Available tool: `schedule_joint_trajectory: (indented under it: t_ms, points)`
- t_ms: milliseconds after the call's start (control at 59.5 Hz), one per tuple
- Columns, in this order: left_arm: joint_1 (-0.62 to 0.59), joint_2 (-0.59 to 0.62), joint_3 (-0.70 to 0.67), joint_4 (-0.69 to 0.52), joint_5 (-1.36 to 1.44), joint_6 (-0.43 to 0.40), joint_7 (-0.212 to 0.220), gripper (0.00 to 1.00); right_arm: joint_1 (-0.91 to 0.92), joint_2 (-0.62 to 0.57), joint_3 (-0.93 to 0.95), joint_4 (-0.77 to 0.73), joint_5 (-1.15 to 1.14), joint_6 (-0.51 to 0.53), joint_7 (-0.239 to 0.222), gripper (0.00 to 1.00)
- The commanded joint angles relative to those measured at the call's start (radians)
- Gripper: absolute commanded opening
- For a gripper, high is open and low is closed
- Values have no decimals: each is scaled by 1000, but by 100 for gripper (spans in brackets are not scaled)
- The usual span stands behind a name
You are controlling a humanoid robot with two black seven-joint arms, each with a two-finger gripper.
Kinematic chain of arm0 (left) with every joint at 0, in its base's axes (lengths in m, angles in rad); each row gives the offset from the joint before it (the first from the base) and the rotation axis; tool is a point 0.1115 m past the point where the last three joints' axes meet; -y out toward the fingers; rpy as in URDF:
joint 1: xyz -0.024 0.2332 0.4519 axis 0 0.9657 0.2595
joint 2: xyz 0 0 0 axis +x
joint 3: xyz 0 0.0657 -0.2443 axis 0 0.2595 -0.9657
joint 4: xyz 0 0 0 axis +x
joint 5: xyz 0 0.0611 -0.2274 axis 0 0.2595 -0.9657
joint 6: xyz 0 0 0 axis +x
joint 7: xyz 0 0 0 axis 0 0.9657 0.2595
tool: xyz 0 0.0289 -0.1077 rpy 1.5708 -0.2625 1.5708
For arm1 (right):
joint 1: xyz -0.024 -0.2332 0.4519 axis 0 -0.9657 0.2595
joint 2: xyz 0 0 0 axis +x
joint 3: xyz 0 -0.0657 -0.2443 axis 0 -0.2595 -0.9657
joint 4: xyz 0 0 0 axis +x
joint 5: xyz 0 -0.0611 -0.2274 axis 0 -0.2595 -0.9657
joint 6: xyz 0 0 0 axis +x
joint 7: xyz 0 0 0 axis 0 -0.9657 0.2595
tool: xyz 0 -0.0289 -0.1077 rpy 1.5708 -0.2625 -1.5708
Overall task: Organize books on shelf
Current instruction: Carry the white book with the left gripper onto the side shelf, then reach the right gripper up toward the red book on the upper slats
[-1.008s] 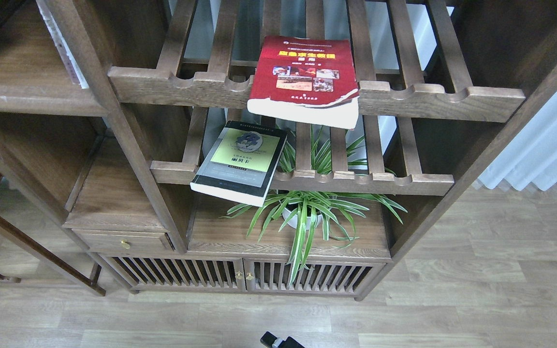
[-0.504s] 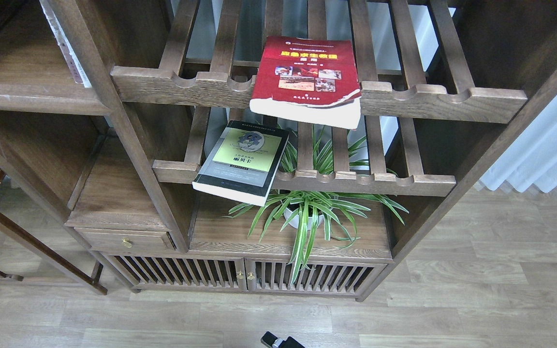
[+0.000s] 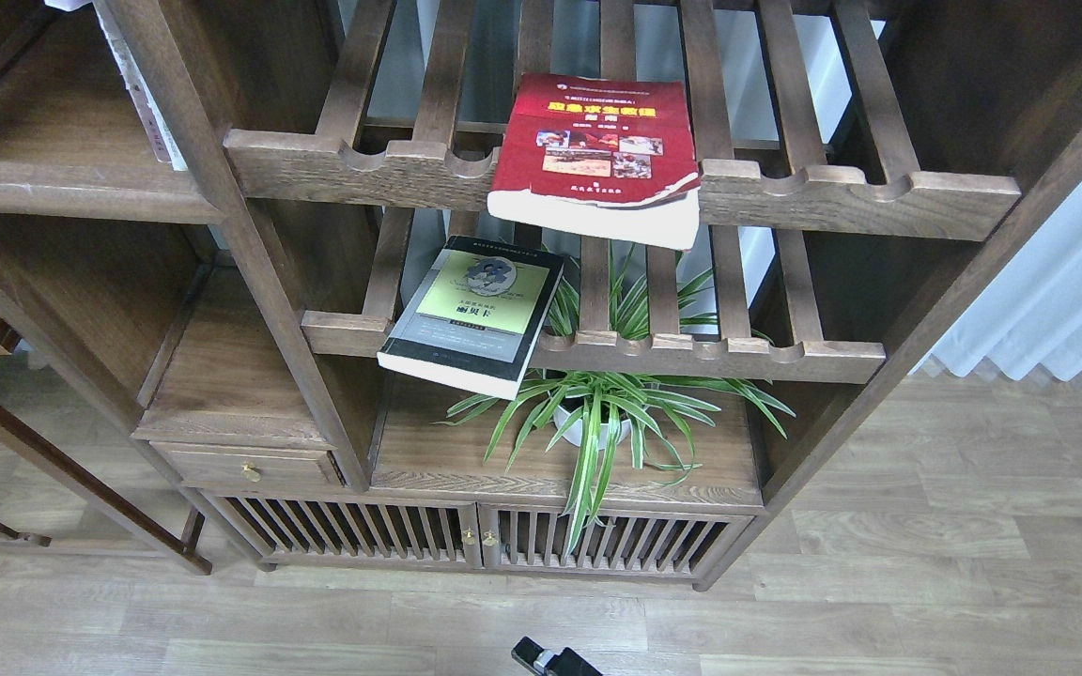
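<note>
The thick red book [image 3: 597,141] with a yellow title lies flat on the upper slatted rack, its page edge overhanging the front rail. The black-grey book [image 3: 475,314] with a yellow-green panel lies on the lower slatted rack, its near corner sticking out over the rail. A thin white-lilac book [image 3: 145,99] stands on edge against the post at the upper left, on the solid dark wood shelf [image 3: 53,183]. Only the small black tip [image 3: 550,660] of a gripper shows at the bottom edge.
A potted spider plant [image 3: 597,413] stands on the board under the lower rack, its leaves reaching up through the slats. A small drawer [image 3: 245,465] and slatted cabinet doors [image 3: 475,540] sit below. There is wood floor in front and a white curtain [image 3: 1067,291] at the right.
The whole view has shifted slightly, so the bookcase sits a little further right in the frame. The books have not moved on their racks.
</note>
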Motion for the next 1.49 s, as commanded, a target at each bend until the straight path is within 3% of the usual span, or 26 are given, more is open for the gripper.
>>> schedule_joint_trajectory:
  t_ms: [0,319,521,655,806,857,873,1008,1159,1478]
  points:
    - [32,5,2,-8,-74,0,-9,54,-2,0,1,0,0,0,0,100]
    - [83,37,-75,-19,-199,0,-30,61,5,0,3,0,2,0,26,100]
    - [193,41,-221,-89,-254,0,-32,65,14,0,9,0,9,0,69,100]
    - [329,41,-330,-223,-280,0,-32,69,26,3,46,0,20,0,130,100]
    - [474,41,-403,-376,-306,0,-24,75,34,8,63,4,20,0,137,100]
    - [515,41,-426,-418,-308,0,-23,83,35,8,64,9,20,0,137,100]
    - [581,38,-463,-477,-311,0,-21,100,35,8,69,12,23,0,138,100]
    - [733,38,-521,-608,-363,0,-12,100,32,18,119,21,38,0,144,100]
    - [892,28,-571,-677,-397,0,-13,100,25,23,165,40,43,0,144,100]
    - [1115,-55,-569,-691,-432,0,-13,100,34,18,185,66,43,0,143,100]
